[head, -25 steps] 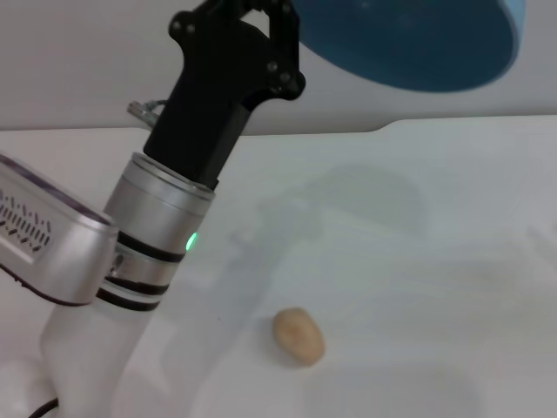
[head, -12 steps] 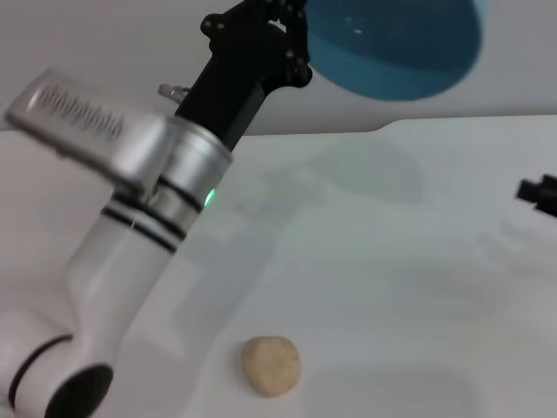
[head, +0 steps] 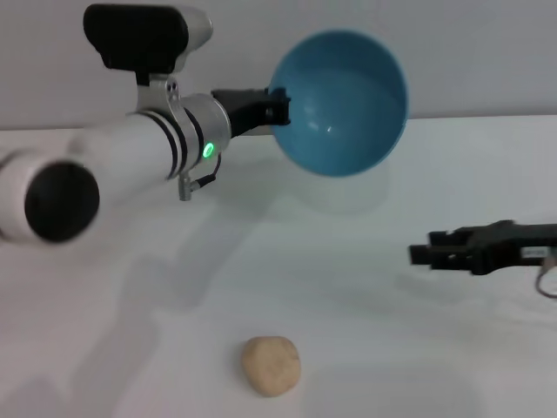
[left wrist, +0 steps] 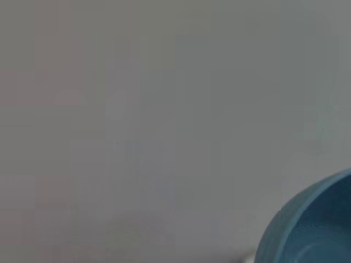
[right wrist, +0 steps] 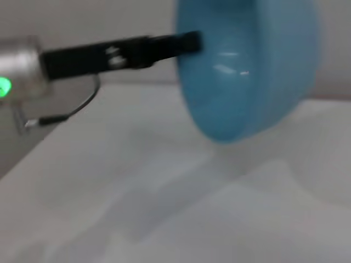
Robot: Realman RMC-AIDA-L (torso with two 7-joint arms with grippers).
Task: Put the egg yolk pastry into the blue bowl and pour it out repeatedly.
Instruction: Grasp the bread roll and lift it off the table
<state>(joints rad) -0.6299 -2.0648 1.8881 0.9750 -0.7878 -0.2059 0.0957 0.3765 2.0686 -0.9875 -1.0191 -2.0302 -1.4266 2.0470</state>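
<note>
The blue bowl (head: 341, 100) is held up above the table, tipped on its side with its empty inside facing me. My left gripper (head: 280, 106) is shut on its rim at the bowl's left edge. The bowl also shows in the left wrist view (left wrist: 310, 224) and in the right wrist view (right wrist: 247, 66), where the left gripper (right wrist: 189, 43) clamps the rim. The egg yolk pastry (head: 271, 366) lies on the white table near the front, well below the bowl. My right gripper (head: 422, 253) reaches in low from the right, apart from both.
The white table (head: 365, 348) spreads under both arms, with a grey wall behind. The left arm's silver and white links (head: 130, 157) span the left half of the head view above the table.
The left arm has swung down and turned, bringing the bowl lower with its inside now facing me. The right gripper has come in from the right. The pastry rolled slightly left, then stopped.
</note>
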